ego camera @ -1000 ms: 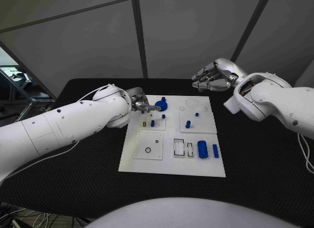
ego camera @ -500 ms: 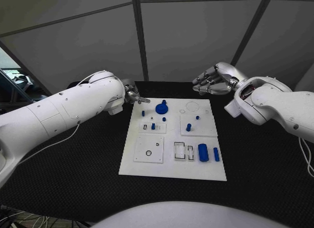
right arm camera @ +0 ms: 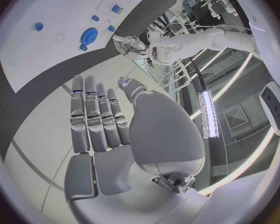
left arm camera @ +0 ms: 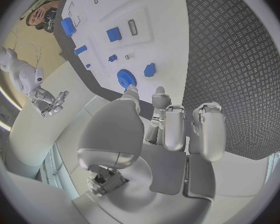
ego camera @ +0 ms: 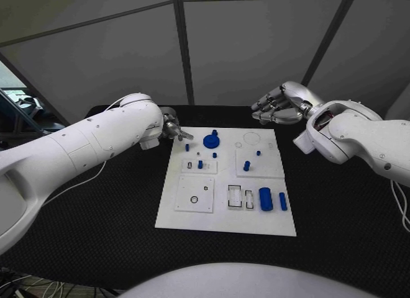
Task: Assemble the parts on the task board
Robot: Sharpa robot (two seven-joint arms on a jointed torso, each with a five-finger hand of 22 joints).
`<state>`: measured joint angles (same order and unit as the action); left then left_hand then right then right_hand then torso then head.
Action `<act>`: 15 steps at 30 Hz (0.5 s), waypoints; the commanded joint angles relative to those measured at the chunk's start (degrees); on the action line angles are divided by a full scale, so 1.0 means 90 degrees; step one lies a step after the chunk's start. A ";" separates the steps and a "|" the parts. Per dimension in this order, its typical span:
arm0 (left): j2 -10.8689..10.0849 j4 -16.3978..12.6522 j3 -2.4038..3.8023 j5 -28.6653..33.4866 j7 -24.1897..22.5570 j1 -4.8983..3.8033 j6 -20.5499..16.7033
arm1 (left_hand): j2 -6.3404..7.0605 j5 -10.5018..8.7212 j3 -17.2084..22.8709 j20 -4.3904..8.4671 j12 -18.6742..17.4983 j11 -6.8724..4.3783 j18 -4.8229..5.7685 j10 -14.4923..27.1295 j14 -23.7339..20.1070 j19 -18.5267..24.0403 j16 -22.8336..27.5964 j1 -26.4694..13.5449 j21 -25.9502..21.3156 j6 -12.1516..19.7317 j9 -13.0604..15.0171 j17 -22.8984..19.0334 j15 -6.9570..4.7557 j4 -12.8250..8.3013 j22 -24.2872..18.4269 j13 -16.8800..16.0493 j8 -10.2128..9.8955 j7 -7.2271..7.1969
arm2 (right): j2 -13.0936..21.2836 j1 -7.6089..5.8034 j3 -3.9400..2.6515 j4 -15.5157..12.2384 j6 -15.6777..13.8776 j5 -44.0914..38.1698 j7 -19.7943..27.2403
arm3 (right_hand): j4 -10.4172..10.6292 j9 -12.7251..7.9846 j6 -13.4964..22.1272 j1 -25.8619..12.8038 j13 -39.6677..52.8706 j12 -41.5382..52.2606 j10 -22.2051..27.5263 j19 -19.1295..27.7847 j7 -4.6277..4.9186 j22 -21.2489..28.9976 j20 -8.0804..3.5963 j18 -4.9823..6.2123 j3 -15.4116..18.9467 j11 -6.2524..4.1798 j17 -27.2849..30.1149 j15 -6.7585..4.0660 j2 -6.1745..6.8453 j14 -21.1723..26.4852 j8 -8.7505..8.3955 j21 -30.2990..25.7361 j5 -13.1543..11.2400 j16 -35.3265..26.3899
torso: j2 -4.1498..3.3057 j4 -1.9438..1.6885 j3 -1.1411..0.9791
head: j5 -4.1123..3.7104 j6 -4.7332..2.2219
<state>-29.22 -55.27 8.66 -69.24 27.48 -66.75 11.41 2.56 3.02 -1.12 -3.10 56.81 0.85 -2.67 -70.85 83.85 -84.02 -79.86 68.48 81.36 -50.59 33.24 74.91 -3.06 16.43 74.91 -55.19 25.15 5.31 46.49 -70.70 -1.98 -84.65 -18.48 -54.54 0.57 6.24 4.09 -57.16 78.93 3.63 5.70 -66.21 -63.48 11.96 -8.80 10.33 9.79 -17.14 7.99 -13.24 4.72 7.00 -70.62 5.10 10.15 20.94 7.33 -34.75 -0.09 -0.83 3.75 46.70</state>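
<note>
The white task board (ego camera: 194, 214) lies in the middle of the black table. At its far end sits a blue gear-shaped part (ego camera: 210, 142), and several small blue pegs (ego camera: 246, 166) stand further in. A thick blue cylinder (ego camera: 265, 198) and a thin blue bar (ego camera: 282, 200) lie near the right edge. My left hand (ego camera: 174, 128) hovers just off the board's far-left corner, a little left of the gear, fingers curled and holding nothing (left arm camera: 171, 129). My right hand (ego camera: 278, 105) hangs in the air beyond the board's far-right corner, fingers straight and empty (right arm camera: 105, 129).
Black table (ego camera: 348, 211) surrounds the board on all sides. Grey partition walls (ego camera: 250, 49) stand behind the table's far edge. Recessed slots and a raised white square plate (ego camera: 194, 192) sit on the board's near half.
My left hand has drawn back from over the blue gear to the left, off the board's far-left corner. The right hand has hardly moved.
</note>
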 commanded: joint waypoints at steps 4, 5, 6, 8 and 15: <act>0.0066 0.0091 -0.0007 -0.0083 -0.0147 -0.0008 0.0288 | -0.0072 0.0004 -0.0105 -0.0048 0.0090 0.0005 0.0027 -0.0040 0.0375 -0.0073 -0.0066 -0.0050 0.0054 -0.0118 -0.0076 0.0742 0.0038 0.0018 0.0841 -0.0026 -0.0039 -0.0013 | -0.0013 -0.0015 -0.0005 -0.0013 0.0009 -0.0001 0.0023 | 0.0016 0.0007 -0.0018 -0.0019 0.0000 0.0024 -0.0021 -0.0051 -0.0045 0.0009 0.0018 0.0075 -0.0024 -0.0034 0.0013 -0.0027 -0.0031 -0.0032 0.0024 -0.0043 0.0028 -0.0039 | 0.0016 -0.0003 -0.0001 | 0.0008 0.0010; 0.0075 0.0097 -0.0008 -0.0085 -0.0144 -0.0008 0.0303 | -0.0082 0.0005 -0.0116 -0.0047 0.0106 0.0002 0.0031 -0.0052 0.0381 -0.0083 -0.0080 -0.0054 0.0067 -0.0136 -0.0088 0.0753 0.0036 0.0016 0.0854 -0.0036 -0.0041 -0.0017 | -0.0014 -0.0015 -0.0005 -0.0013 0.0008 -0.0001 0.0022 | 0.0017 0.0007 -0.0019 -0.0020 0.0000 0.0025 -0.0021 -0.0053 -0.0045 0.0010 0.0018 0.0075 -0.0026 -0.0035 0.0014 -0.0027 -0.0031 -0.0034 0.0025 -0.0044 0.0035 -0.0041 | 0.0016 -0.0003 -0.0001 | 0.0010 0.0011; 0.0078 0.0099 -0.0009 -0.0086 -0.0144 -0.0008 0.0308 | -0.0088 0.0005 -0.0123 -0.0046 0.0116 0.0000 0.0033 -0.0060 0.0384 -0.0089 -0.0087 -0.0057 0.0076 -0.0147 -0.0096 0.0759 0.0034 0.0015 0.0862 -0.0043 -0.0043 -0.0020 | -0.0015 -0.0015 -0.0005 -0.0012 0.0008 -0.0001 0.0022 | 0.0017 0.0007 -0.0019 -0.0021 -0.0001 0.0026 -0.0021 -0.0056 -0.0046 0.0012 0.0018 0.0075 -0.0027 -0.0035 0.0015 -0.0028 -0.0031 -0.0036 0.0027 -0.0046 0.0043 -0.0043 | 0.0016 -0.0003 -0.0001 | 0.0010 0.0011; 0.0093 0.0094 -0.0010 -0.0089 -0.0142 -0.0007 0.0337 | -0.0112 0.0005 -0.0145 -0.0042 0.0159 -0.0009 0.0041 -0.0094 0.0395 -0.0109 -0.0114 -0.0066 0.0102 -0.0187 -0.0122 0.0780 0.0027 0.0014 0.0889 -0.0077 -0.0048 -0.0030 | -0.0022 -0.0015 -0.0005 -0.0006 0.0006 -0.0001 0.0021 | 0.0017 0.0007 -0.0019 -0.0021 -0.0001 0.0026 -0.0021 -0.0056 -0.0046 0.0012 0.0018 0.0075 -0.0027 -0.0035 0.0016 -0.0028 -0.0031 -0.0036 0.0027 -0.0046 0.0044 -0.0043 | 0.0014 -0.0005 -0.0006 | 0.0015 0.0012; 0.0132 0.0082 -0.0032 -0.0121 -0.0109 -0.0007 0.0504 | -0.0198 0.0007 -0.0187 -0.0018 0.0327 -0.0044 0.0068 -0.0227 0.0422 -0.0176 -0.0172 -0.0027 0.0193 -0.0331 -0.0209 0.0825 -0.0001 -0.0003 0.0978 -0.0215 -0.0065 -0.0068 | -0.0045 -0.0015 -0.0005 0.0008 0.0008 -0.0001 0.0024 | 0.0021 0.0007 -0.0019 -0.0025 -0.0002 0.0028 -0.0021 -0.0062 -0.0046 0.0016 0.0017 0.0075 -0.0030 -0.0036 0.0019 -0.0029 -0.0033 -0.0042 0.0029 -0.0051 0.0060 -0.0049 | 0.0013 -0.0005 -0.0007 | 0.0034 0.0010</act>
<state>-28.15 -54.47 8.40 -69.67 27.06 -66.72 13.96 1.16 3.02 -2.38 -3.09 59.56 0.50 -2.67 -72.64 83.85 -84.02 -81.21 68.33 82.91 -53.06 31.44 74.91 -3.06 16.44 74.91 -57.01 24.94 4.68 46.17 -70.70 -1.98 -84.54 -18.49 -54.54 0.50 6.24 4.08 -57.17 78.93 3.64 5.70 -66.22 -63.70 11.96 -8.74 10.55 9.80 -17.13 7.98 -13.12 4.49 7.00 -70.85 5.10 9.93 21.29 7.09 -34.62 -0.11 -0.86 3.98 46.76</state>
